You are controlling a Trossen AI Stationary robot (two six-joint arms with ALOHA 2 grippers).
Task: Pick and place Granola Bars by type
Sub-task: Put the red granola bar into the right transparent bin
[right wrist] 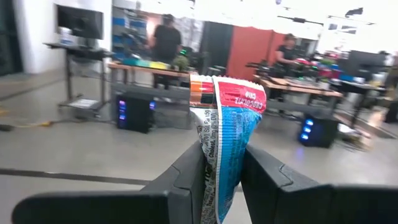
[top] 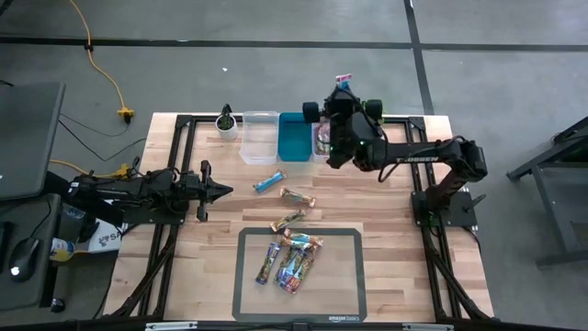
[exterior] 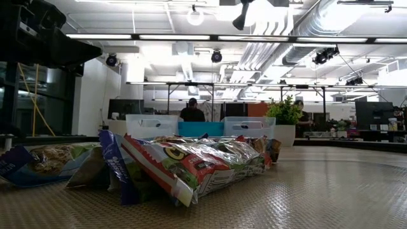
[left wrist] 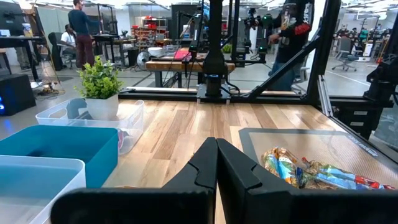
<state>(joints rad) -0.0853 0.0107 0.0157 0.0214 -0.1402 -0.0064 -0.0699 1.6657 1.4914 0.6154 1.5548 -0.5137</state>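
A light wooden table [top: 386, 211] on a black frame is seen from above, standing on a grey concrete floor [top: 276, 83] crossed by dark seams and a yellow cable [top: 103, 69]. A dark-rimmed mat [top: 340, 294] lies at the near edge of the table, and a heap of Granola Bars [top: 289, 259] in blue, brown and red wrappers is spread over its far left part, with three more bars [top: 283, 188] lying loose on the wood just beyond it. Along the far edge a small potted plant [top: 226, 122], a clear bin [top: 259, 136] and a blue bin [top: 295, 136] are set in a row; a further clear bin at the right end is mostly hidden beneath the right arm. The right gripper [right wrist: 217, 180] is held above that far right end, its fingers clamped on a blue and red bar [right wrist: 222, 134] that stands upright between them. The left gripper [left wrist: 217, 163] is extended low over the left side of the table, pointing toward the middle, with its fingers pressed together and nothing between them. In the low view the bars on the mat fill the foreground. Beyond the table an open workshop is shown, with benches, monitors, ceiling ducts and strip lights, and several people are seen standing or seated at a distance.
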